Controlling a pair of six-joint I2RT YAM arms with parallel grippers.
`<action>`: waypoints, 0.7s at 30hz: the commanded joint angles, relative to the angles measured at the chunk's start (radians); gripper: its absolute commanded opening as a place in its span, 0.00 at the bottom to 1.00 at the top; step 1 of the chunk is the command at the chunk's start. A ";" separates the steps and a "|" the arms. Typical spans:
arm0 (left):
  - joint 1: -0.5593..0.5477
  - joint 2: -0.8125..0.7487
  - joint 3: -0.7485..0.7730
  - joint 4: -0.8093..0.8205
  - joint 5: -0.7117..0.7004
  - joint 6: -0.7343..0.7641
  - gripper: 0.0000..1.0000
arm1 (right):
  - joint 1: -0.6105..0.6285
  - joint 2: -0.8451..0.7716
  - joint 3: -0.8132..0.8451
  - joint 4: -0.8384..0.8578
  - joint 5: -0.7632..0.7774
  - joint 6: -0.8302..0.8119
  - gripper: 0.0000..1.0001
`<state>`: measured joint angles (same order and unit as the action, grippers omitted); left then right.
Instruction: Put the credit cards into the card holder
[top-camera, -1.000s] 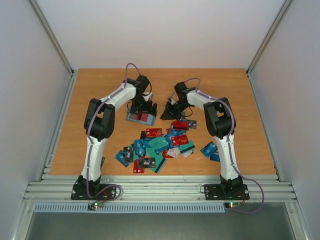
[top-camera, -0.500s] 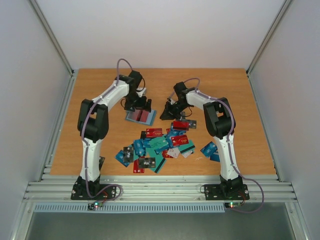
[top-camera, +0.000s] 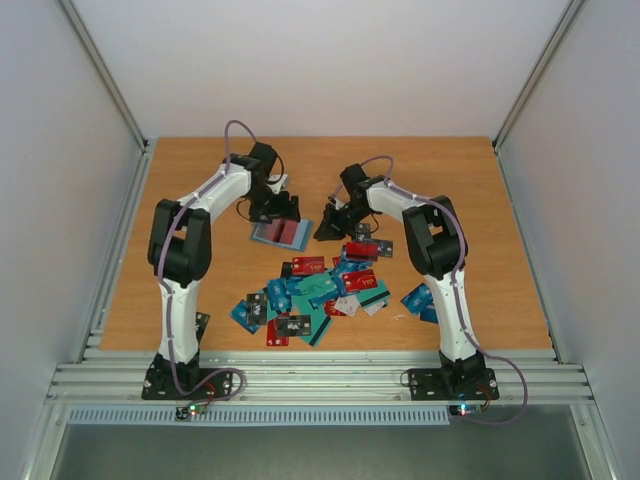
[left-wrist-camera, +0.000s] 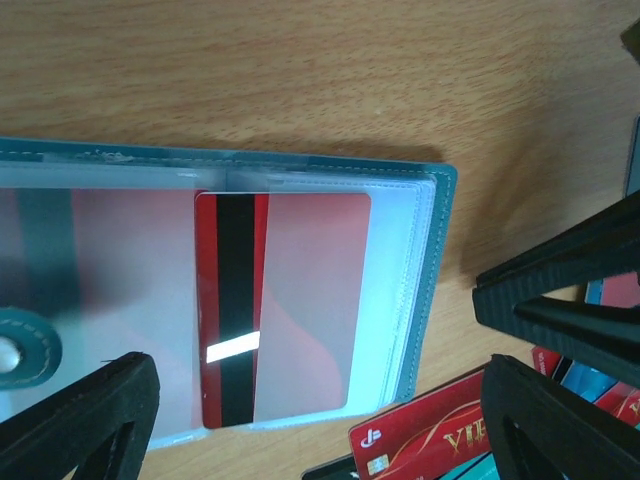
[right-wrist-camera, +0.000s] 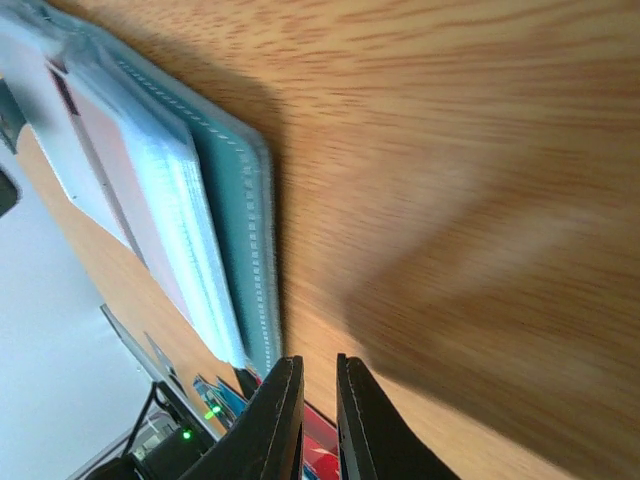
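Careful: the red card (left-wrist-camera: 285, 300) looks only part-way into the clear sleeve of the card holder (left-wrist-camera: 441, 260). Its striped edge shows bare while the rest is frosted under plastic. If you pull away now, I'd judge it could slip back out, or the stacked sleeves could spring up and tip it loose. A push on that bare edge could also skate the whole holder across the table (top-camera: 200, 190), since nothing visibly pins it down.

Your left gripper (top-camera: 280, 208) hangs just above the holder, pointing down at it, jaws spread wide and empty. Your right gripper (right-wrist-camera: 320, 410) sits low at the holder's right edge, fingers nearly together with nothing between them; whether it touches the cover cannot be told. The other credit cards (top-camera: 322, 288) lie in a loose heap just on the near side of the holder.
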<state>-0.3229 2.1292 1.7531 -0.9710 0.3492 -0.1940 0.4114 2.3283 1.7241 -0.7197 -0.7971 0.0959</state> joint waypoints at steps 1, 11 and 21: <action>-0.001 0.042 -0.011 0.051 0.035 -0.011 0.89 | 0.021 0.019 0.040 0.014 -0.011 0.011 0.12; -0.002 0.085 -0.020 0.058 0.030 -0.011 0.89 | 0.031 0.055 0.080 0.022 -0.033 0.031 0.12; -0.007 0.104 -0.017 0.066 0.090 -0.026 0.87 | 0.036 0.100 0.124 0.010 -0.048 0.041 0.12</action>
<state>-0.3233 2.2005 1.7386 -0.9295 0.4007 -0.2070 0.4362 2.3966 1.8137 -0.7036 -0.8303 0.1242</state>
